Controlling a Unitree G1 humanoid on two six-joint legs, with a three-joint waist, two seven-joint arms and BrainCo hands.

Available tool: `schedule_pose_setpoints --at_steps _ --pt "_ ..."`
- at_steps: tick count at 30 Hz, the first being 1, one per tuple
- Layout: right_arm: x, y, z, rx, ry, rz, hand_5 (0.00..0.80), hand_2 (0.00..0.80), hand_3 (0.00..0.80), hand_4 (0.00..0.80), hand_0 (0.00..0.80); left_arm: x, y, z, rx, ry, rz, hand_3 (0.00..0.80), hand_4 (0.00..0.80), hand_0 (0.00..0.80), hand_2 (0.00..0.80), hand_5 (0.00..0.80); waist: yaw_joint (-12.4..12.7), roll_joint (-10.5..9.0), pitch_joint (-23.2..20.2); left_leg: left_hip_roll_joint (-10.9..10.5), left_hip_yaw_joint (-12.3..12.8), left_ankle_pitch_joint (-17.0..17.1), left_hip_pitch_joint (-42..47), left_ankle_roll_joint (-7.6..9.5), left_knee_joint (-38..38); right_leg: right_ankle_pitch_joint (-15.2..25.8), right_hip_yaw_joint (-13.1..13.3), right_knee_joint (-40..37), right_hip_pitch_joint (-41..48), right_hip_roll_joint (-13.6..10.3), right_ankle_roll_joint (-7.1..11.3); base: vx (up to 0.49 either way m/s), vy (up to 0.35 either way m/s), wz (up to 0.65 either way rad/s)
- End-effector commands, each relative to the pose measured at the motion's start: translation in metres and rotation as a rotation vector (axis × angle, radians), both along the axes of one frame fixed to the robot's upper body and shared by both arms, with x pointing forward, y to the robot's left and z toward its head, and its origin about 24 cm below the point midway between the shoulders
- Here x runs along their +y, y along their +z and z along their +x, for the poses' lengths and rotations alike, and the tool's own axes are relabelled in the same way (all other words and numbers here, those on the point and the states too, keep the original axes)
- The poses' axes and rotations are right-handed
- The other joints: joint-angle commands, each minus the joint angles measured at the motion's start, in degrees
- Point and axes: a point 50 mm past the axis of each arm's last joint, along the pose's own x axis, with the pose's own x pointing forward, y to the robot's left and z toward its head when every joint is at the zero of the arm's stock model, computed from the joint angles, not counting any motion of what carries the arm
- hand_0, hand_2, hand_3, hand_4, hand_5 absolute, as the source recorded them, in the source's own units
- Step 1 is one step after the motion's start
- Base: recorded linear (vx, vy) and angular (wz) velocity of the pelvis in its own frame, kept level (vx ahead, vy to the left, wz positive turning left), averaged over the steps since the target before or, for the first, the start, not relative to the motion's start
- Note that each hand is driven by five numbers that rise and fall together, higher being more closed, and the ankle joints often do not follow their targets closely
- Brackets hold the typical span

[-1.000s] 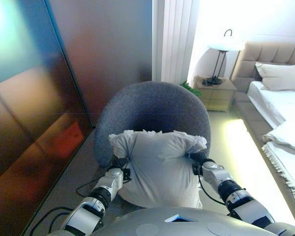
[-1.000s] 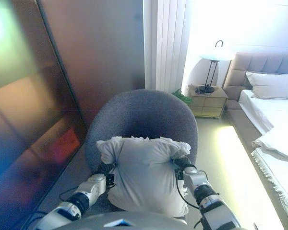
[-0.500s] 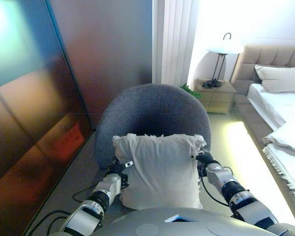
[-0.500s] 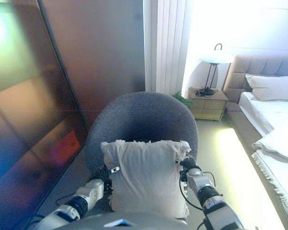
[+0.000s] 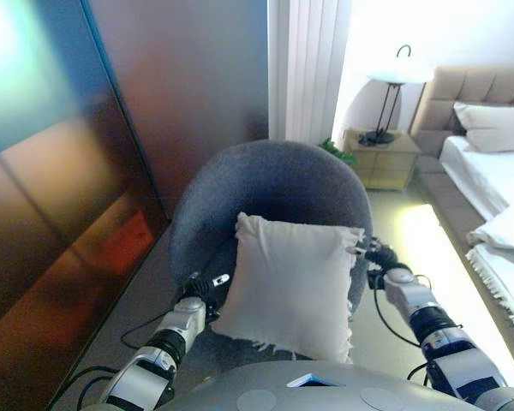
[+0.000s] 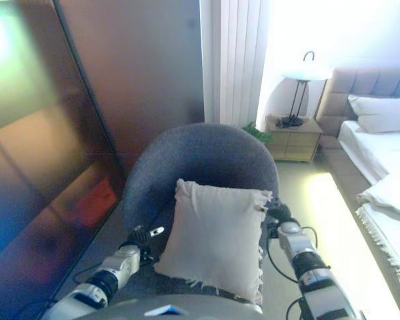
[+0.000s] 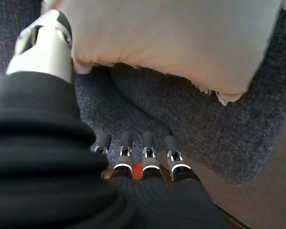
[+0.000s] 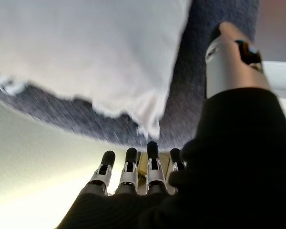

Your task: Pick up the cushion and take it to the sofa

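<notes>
The white fringed cushion (image 5: 291,282) rests on the seat of the round grey armchair (image 5: 274,184), leaning against its back. My left hand (image 5: 201,289) is by the cushion's lower left edge, open, with its fingers (image 7: 148,148) straight over the seat and its thumb (image 7: 47,43) beside the cushion (image 7: 171,38), not gripping it. My right hand (image 5: 381,257) is just off the cushion's upper right corner, open, its fingers (image 8: 128,164) straight beside the cushion (image 8: 86,47).
A dark glossy wall panel (image 5: 60,214) runs along the left. Behind the chair hang pale curtains (image 5: 308,68). At the back right stand a nightstand (image 5: 385,158) with a lamp (image 5: 394,77) and a bed (image 5: 497,171). Pale floor lies between chair and bed.
Both hands held the cushion bunched at its upper corners; they have let go and moved outward. The cushion has flattened and settled on the chair.
</notes>
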Motion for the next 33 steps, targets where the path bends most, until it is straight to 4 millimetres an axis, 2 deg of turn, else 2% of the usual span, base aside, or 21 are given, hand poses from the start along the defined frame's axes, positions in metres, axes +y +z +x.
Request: schedule_pose_setpoints --at_steps 1,4,6,8,11,15,18,24,27,29,31,33 --pt "-0.006 0.039 0.039 -0.181 -0.013 -0.010 0.000 0.000 0.000 0.000 0.000 -0.012 0.030 0.050 -0.172 -0.059 -0.059 0.000 0.000 0.000 0.000 0.000 2.04 -2.03 4.97 -2.07 -0.17 -3.15 -1.60 -0.67 0.47 -1.38 -2.98 0.27 -0.54 -4.15 5.47 0.042 -0.037 0.10" --pt "-0.009 0.023 0.008 -0.186 -0.010 -0.009 0.000 0.000 0.000 0.000 0.000 -0.004 0.021 0.024 -0.176 -0.057 -0.089 0.000 0.000 0.000 0.000 0.000 2.40 -2.46 5.22 -2.00 -0.19 -3.09 -1.12 -0.64 0.47 -1.25 -3.42 0.27 0.13 -4.22 5.51 0.035 -0.038 0.05" --pt "-0.012 0.022 -0.007 -0.190 -0.006 -0.015 0.000 0.000 0.000 0.000 0.000 0.005 0.017 0.007 -0.172 -0.019 -0.110 0.000 0.000 0.000 0.000 0.000 2.45 -2.78 5.62 -2.02 -0.38 -2.99 -1.04 -0.62 0.47 -1.06 -3.67 0.27 0.28 -4.25 5.50 -0.023 -0.026 0.06" --pt "-0.019 0.026 -0.015 -0.207 -0.005 -0.029 0.000 0.000 0.000 0.000 0.000 0.018 0.016 -0.009 -0.165 0.002 -0.123 0.000 0.000 0.000 0.000 0.000 2.60 -3.03 6.45 -1.88 -0.32 -2.65 -1.22 -0.43 0.47 -0.75 -3.67 0.27 0.15 -4.31 5.42 -0.076 -0.024 0.02" --pt "-0.033 0.044 -0.017 -0.294 0.003 -0.031 0.000 0.000 0.000 0.000 0.000 0.043 0.017 -0.029 -0.181 0.035 -0.117 0.000 0.000 0.000 0.000 0.000 3.06 -3.32 8.02 -1.67 -0.38 -2.18 -1.58 -0.01 0.47 -0.33 -3.58 0.27 -0.11 -4.21 5.22 -0.085 -0.014 0.01" --pt "-0.040 0.061 -0.028 -0.401 0.024 -0.037 0.000 0.000 0.000 0.000 0.000 0.066 0.023 -0.052 -0.220 0.120 -0.120 0.000 0.000 0.000 0.000 0.000 3.28 -3.64 9.05 -1.72 -0.50 -2.22 -1.76 0.60 0.47 -0.39 -3.20 0.34 -0.19 -4.04 4.99 -0.071 0.003 0.01" --pt "-0.037 0.060 -0.055 -0.444 0.031 -0.031 0.000 0.000 0.000 0.000 0.000 0.077 0.031 -0.076 -0.263 0.186 -0.136 0.000 0.000 0.000 0.000 0.000 3.35 -4.27 9.03 -1.73 -0.44 -2.47 -1.73 0.91 0.47 -0.50 -3.14 0.42 -0.09 -3.92 4.81 -0.074 -0.012 0.02" --pt "-0.020 0.055 -0.097 -0.472 -0.002 0.044 0.000 0.000 0.000 0.000 0.000 0.078 0.072 -0.086 -0.499 0.146 -0.140 0.000 0.000 0.000 0.000 0.000 3.42 -5.54 7.95 -1.59 0.03 -3.22 -1.69 1.23 0.47 -0.82 -3.52 0.27 0.15 -3.82 4.73 -0.105 -0.049 0.02" --pt "-0.012 0.051 -0.107 -0.456 -0.001 0.098 0.000 0.000 0.000 0.000 0.000 0.070 0.079 -0.087 -0.527 0.097 -0.158 0.000 0.000 0.000 0.000 0.000 3.44 -5.89 7.36 -1.53 0.29 -3.58 -2.08 1.22 0.47 -0.96 -3.45 0.27 -0.18 -3.75 4.85 -0.190 -0.059 0.00" --pt "-0.008 0.040 -0.112 -0.410 -0.012 0.137 0.000 0.000 0.000 0.000 0.000 0.065 0.073 -0.092 -0.474 0.057 -0.177 0.000 0.000 0.000 0.000 0.000 3.47 -6.00 7.04 -1.57 0.63 -3.94 -2.36 1.16 0.47 -1.24 -3.46 0.27 -0.44 -3.69 4.96 -0.212 -0.036 -0.03" --pt "-0.004 0.024 -0.116 -0.316 -0.012 0.140 0.000 0.000 0.000 0.000 0.000 0.058 0.059 -0.098 -0.385 0.057 -0.198 0.000 0.000 0.000 0.000 0.000 3.50 -5.96 6.81 -1.58 0.81 -4.02 -2.70 1.11 0.47 -1.36 -3.41 0.27 -0.75 -3.76 5.05 -0.215 -0.017 -0.10" --pt "0.000 0.002 -0.125 -0.185 -0.053 0.159 0.000 0.000 0.000 0.000 0.000 0.055 0.035 -0.114 -0.215 0.084 -0.198 0.000 0.000 0.000 0.000 0.000 3.48 -5.81 6.67 -1.58 1.11 -4.08 -2.95 0.96 0.47 -1.50 -3.37 0.27 -0.97 -3.85 5.23 -0.199 -0.003 -0.10"
